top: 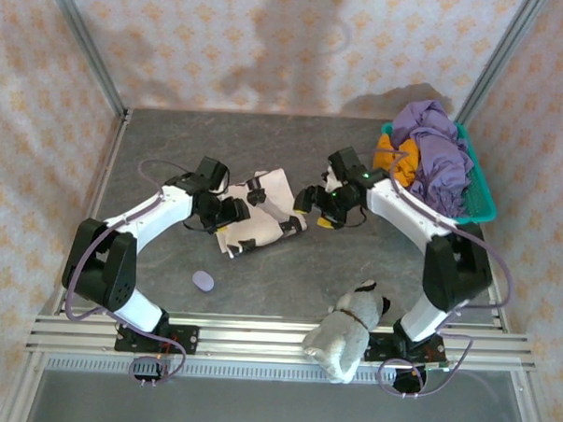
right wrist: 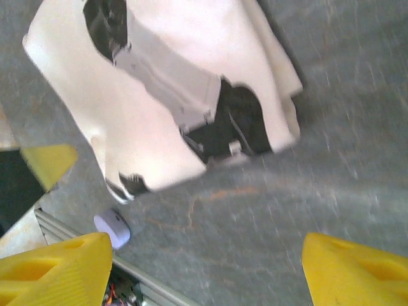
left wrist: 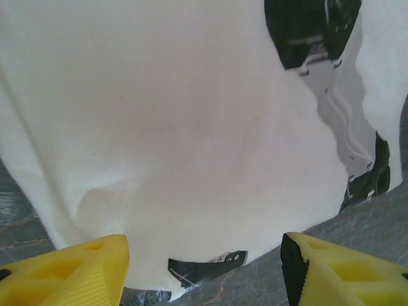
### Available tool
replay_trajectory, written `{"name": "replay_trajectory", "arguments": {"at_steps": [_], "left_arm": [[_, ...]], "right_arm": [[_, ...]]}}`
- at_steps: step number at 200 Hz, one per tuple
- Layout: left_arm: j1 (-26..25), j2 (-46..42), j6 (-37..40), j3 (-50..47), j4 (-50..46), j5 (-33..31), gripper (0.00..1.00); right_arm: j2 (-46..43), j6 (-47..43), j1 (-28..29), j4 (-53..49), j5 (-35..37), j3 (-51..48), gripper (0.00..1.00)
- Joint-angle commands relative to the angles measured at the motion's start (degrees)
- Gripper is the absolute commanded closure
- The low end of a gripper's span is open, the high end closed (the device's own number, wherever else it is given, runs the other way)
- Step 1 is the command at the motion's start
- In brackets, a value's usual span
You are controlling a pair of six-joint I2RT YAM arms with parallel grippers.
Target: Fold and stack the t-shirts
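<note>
- Right now the cream-white t-shirt (top: 258,215) lies folded into a small, nearly flat packet on the grey table (top: 172,150). The purple shirt (top: 438,152) and orange shirt (top: 396,155) are heaped in the teal basket (top: 483,206), well off to the cream shirt's right and farther back.
- The left gripper (left wrist: 204,271) hovers at the cream shirt's left edge with its yellow fingers spread. The hem lies between them unpinched, so it grasps nothing. Closing from here could catch only the top layer, or a thick bunch, and the fold would drag open or skew.
- The right gripper (right wrist: 207,268) sits just off the cream shirt's right edge, jaws wide over bare table, holding nothing. Closing there would catch air or scrape the surface, so it needs to get over the cloth first.
- With an arm at each edge of so small a packet, an uneven pull would probably twist the shirt rather than flatten it. The two wrists could also crowd each other above it.
- A small lilac object (top: 204,280) lies to the near left of the cream shirt. Cloth or the left arm sweeping toward the near edge could knock it.
- The plush toy (top: 351,331) sits to the near right of the cream shirt, beside the right arm's base. A wide elbow swing might nudge it.
- The purple shirt spills over the basket rim, so a careless grab there could lift two shirts together.
</note>
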Motion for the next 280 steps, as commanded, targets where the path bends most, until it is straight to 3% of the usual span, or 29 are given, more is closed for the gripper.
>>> {"name": "replay_trajectory", "arguments": {"at_steps": [1,50,95,160,181,210,242,280], "left_arm": [[1.77,0.06,-0.36,1.60,-4.12,-4.23,0.34],[8.99,-6.73,1.95,1.51,-6.17,-9.45,0.32],[14.50,-8.64,7.06,1.43,-10.28,-8.34,0.31],[14.37,-9.28,6.63,-1.82,-8.72,-6.81,0.33],[13.57,-9.21,6.46,-1.67,-8.68,-6.34,0.34],[9.31,-8.59,3.92,-1.57,-7.30,-7.35,0.34],[5.85,-6.33,1.73,-1.29,-5.63,-7.83,0.34],[5.39,-5.65,1.82,-0.10,-6.44,-8.84,0.34]], "right_arm": [[8.03,-3.08,-0.15,-0.72,1.39,5.80,0.22],[21.07,-3.42,0.25,-0.65,-1.90,13.07,0.22],[20.12,-0.31,2.96,4.11,-5.51,6.85,0.24],[16.29,8.82,12.35,11.03,-6.44,-2.29,0.27],[13.35,9.35,12.68,10.31,-5.72,-3.03,0.27],[10.03,6.21,11.75,1.35,2.07,-0.08,0.25],[9.11,4.56,9.48,-3.26,5.18,3.50,0.25],[11.48,4.81,9.59,0.83,0.07,6.31,0.25]]}}
